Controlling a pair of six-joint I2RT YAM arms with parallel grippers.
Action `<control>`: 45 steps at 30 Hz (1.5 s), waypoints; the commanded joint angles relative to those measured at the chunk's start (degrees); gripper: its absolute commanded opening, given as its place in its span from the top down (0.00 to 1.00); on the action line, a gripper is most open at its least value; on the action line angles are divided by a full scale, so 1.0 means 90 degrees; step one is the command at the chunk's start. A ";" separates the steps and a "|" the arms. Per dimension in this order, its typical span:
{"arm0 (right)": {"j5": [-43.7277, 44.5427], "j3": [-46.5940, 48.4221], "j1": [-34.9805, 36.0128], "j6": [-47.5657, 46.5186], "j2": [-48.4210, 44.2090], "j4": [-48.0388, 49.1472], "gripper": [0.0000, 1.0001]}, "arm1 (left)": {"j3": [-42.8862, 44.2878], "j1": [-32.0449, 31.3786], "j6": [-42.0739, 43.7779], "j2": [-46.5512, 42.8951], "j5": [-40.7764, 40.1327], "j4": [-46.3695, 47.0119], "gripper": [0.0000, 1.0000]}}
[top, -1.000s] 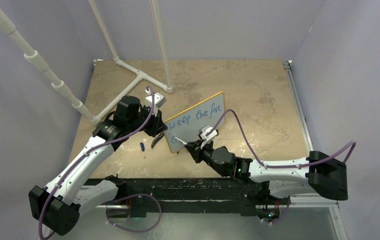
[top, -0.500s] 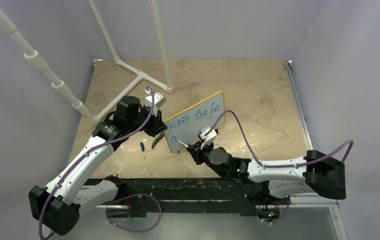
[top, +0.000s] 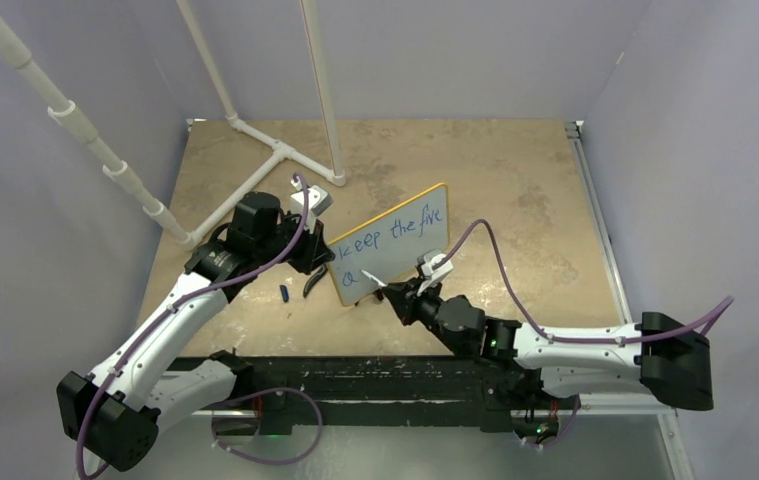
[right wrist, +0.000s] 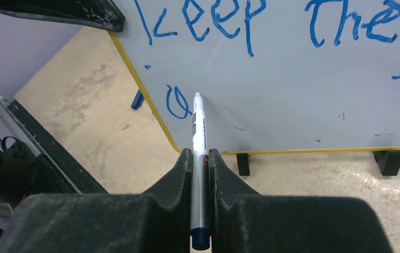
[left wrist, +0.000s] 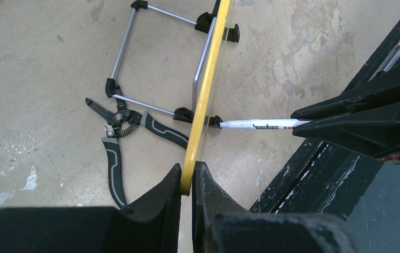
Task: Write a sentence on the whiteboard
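Note:
The whiteboard [top: 405,245] with a yellow frame stands upright on two black feet at mid-table. The sentence [top: 395,228] in blue reads "keep the five", with a first letter below it [right wrist: 176,103]. My left gripper [left wrist: 187,176] is shut on the whiteboard's yellow edge [left wrist: 203,95]. My right gripper [right wrist: 200,158] is shut on a white marker [right wrist: 198,132], its tip just off the board, right of the second-line letter. In the top view the right gripper [top: 398,297] is in front of the board's lower left.
Black-and-grey pliers [left wrist: 118,132] lie on the table behind the board, also in the top view [top: 312,287]. A blue marker cap [top: 284,293] lies to the board's left. White PVC pipes [top: 255,140] stand at the back left. A black rail [top: 355,375] runs along the near edge.
My right arm shifted right, and the marker tip moved right along the board's second line after finishing the first letter. The left arm and the board stayed still.

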 commanded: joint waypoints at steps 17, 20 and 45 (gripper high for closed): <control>0.0320 0.0311 -0.0010 -0.0424 0.0420 0.0733 1.00 | 0.0054 -0.0011 0.0039 -0.0124 -0.0049 0.0105 1.00; 0.0339 0.0362 -0.0010 -0.0445 0.0494 0.0714 1.00 | 0.0056 -0.0012 0.0038 -0.0124 -0.0049 0.0101 1.00; 0.0261 0.0284 0.0000 0.0055 0.0758 -0.0001 1.00 | 0.0077 -0.0012 0.0040 -0.0085 -0.0046 0.0099 1.00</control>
